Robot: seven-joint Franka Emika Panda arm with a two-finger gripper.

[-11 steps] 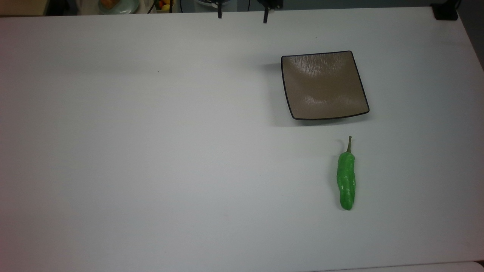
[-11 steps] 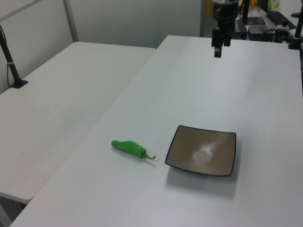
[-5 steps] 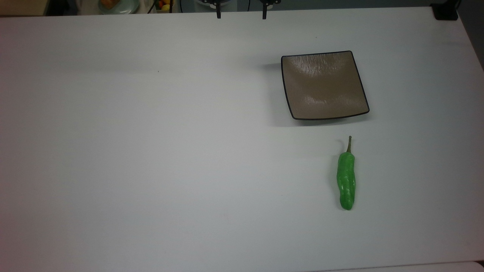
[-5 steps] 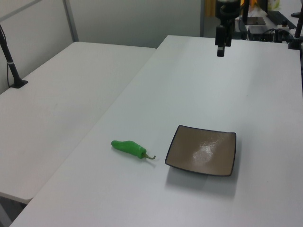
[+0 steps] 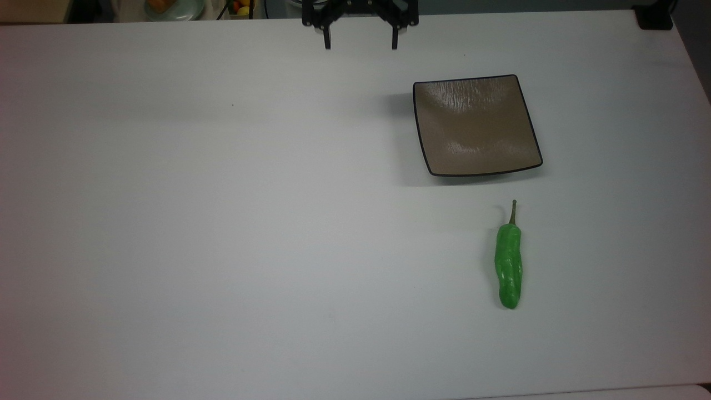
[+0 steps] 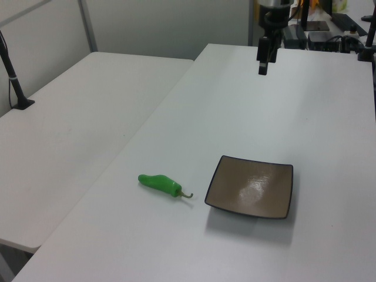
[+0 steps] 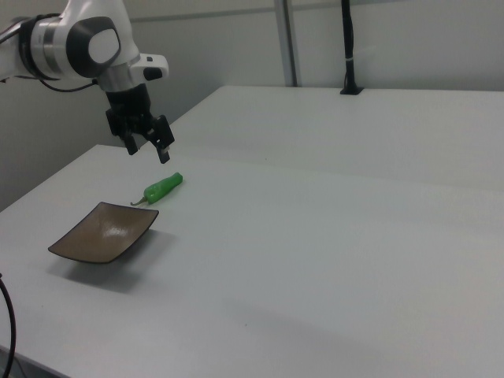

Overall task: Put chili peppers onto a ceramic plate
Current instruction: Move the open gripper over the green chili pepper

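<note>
One pepper waits on the table, not yet on the plate.

From the top view's left to right: my gripper (image 5: 360,43) hangs high with fingers spread wide, holding nothing; then the brown plate (image 5: 476,126); the green pepper (image 5: 509,265) lies near it, stem pointing at the plate, easy to carry over.

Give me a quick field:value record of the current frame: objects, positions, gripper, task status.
chili pepper: lying flat on the white table, stem pointing toward the plate, not touching it
ceramic plate: square, brown, nothing on it
gripper: open, holding nothing, in the air near the top view's top edge, to the top view's left of the plate
task status: pepper not yet grasped, not on plate
</note>
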